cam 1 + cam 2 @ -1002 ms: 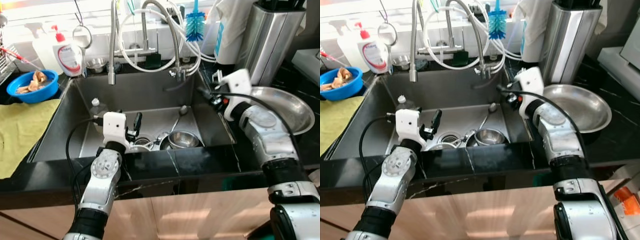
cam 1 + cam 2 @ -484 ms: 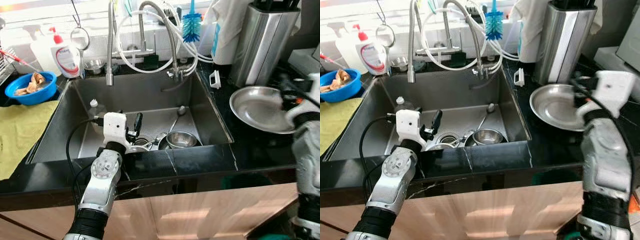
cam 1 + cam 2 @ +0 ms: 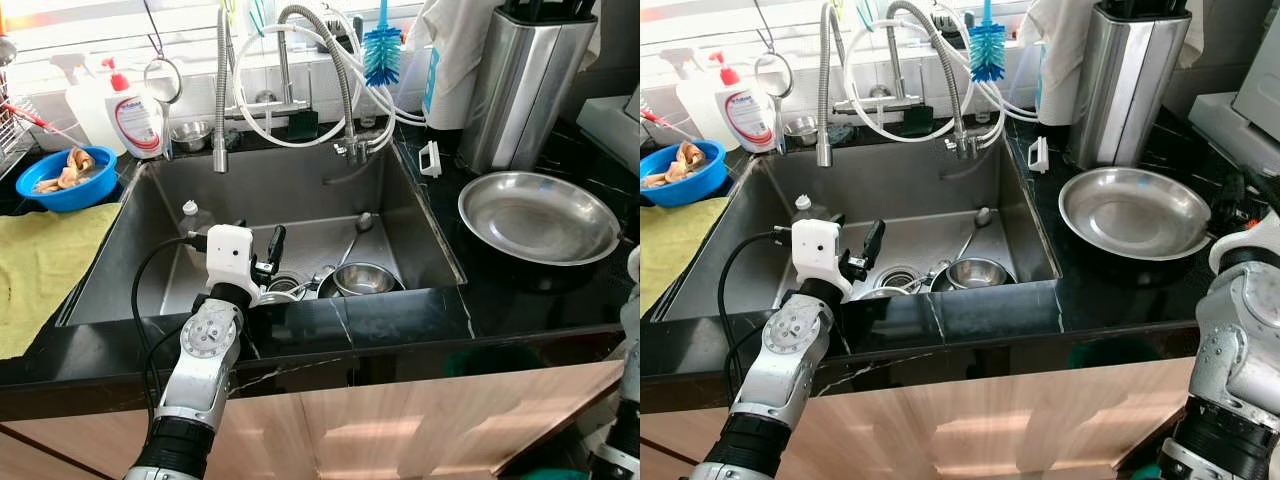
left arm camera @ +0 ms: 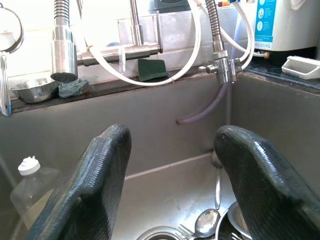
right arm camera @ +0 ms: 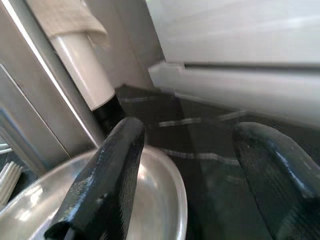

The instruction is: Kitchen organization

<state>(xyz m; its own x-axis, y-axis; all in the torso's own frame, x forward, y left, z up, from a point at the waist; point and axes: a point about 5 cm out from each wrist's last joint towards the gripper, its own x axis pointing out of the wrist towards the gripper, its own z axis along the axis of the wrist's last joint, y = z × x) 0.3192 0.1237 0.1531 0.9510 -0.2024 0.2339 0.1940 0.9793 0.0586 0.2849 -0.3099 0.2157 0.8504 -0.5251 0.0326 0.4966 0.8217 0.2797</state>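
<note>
Left gripper (image 4: 172,190) open over sink (image 3: 300,190); right gripper (image 5: 190,190) open, seemingly beside steel plate (image 3: 538,215).

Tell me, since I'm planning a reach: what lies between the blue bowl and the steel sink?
In the left eye view, a narrow strip of bare black counter lies between the round blue bowl and the steel sink.
</note>
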